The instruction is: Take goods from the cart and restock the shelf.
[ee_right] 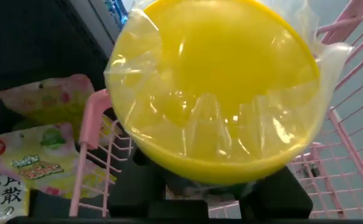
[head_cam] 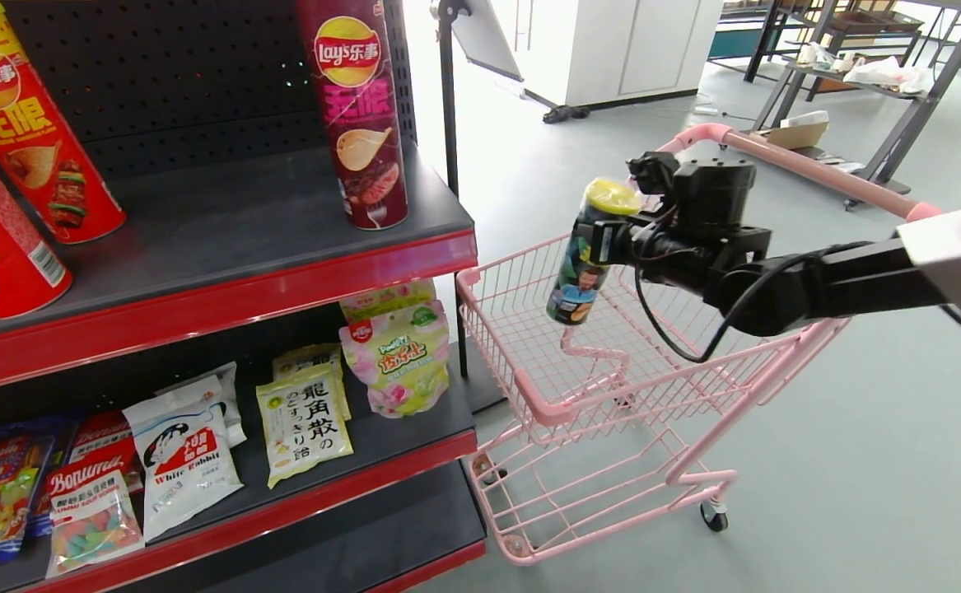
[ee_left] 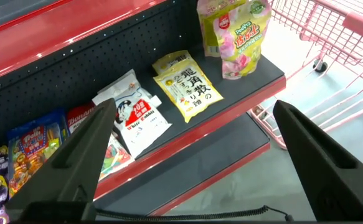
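Nearest, the left end effector [ee_left: 193,107] is hovering with its fingers spread wide and nothing between them, facing the lower tier of the shelf [head_cam: 225,301], where the snack bags [head_cam: 303,424] are lying flat or leaning. That tier is looking fairly well stocked already.

A little farther out, the right end effector [head_cam: 599,239] is clamping a can [head_cam: 580,268] by its upper body, just under the yellow lid [ee_right: 218,87]. The can is hanging nearly upright, slightly tilted, above the basket of the pink cart [head_cam: 492,339] and clear of its rim. So the picking half of this round is looking done. The wire basket under it is looking bare of other goods (its far corners are hard to judge), so this may well be the last item.

What is remaining is the carry across to the shelf and the setting down. Farther back, on the upper tier, a maroon tube [head_cam: 361,115] is standing upright near the edge and red tubes [head_cam: 31,132] are leaning to the side. The open stretch of board between them is seeming the likeliest home for the can.
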You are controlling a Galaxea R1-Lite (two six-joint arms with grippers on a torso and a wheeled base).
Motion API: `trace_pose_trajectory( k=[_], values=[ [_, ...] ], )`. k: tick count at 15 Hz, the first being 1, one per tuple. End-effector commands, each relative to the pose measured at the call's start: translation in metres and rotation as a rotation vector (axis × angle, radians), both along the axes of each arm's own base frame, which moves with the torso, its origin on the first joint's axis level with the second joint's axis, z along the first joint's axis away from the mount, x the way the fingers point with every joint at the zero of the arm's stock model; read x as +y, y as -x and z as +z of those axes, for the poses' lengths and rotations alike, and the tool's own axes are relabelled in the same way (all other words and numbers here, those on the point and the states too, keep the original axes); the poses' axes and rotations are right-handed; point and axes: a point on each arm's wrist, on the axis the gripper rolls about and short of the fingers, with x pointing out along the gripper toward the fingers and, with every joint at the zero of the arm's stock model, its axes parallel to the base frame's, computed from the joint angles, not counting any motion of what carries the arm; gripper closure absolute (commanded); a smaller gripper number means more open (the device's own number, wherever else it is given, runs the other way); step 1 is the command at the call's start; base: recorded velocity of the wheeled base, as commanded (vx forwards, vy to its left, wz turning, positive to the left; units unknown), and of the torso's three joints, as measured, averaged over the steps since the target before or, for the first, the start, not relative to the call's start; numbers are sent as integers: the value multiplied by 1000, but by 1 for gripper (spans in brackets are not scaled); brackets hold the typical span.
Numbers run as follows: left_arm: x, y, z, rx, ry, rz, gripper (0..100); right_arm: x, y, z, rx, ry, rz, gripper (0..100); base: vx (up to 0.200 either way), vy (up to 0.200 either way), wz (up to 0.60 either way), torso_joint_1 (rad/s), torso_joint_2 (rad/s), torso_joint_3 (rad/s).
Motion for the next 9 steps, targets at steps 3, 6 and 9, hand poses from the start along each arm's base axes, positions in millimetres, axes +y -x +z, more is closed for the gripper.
trace_pose_trajectory(
  k=[3,6,9],
  values=[
    [0,1,2,-13,-15,3,0,-56,182,77,16,65,60,100,0,0,0,0,0,0],
    [0,-2,5,-6,-69,-11,0,-86,262,82,59,209,83,100,0,0,0,0,0,0],
    [-2,-4,9,-33,-57,-67,0,-102,313,48,87,229,129,100,0,0,0,0,0,0]
  ],
)
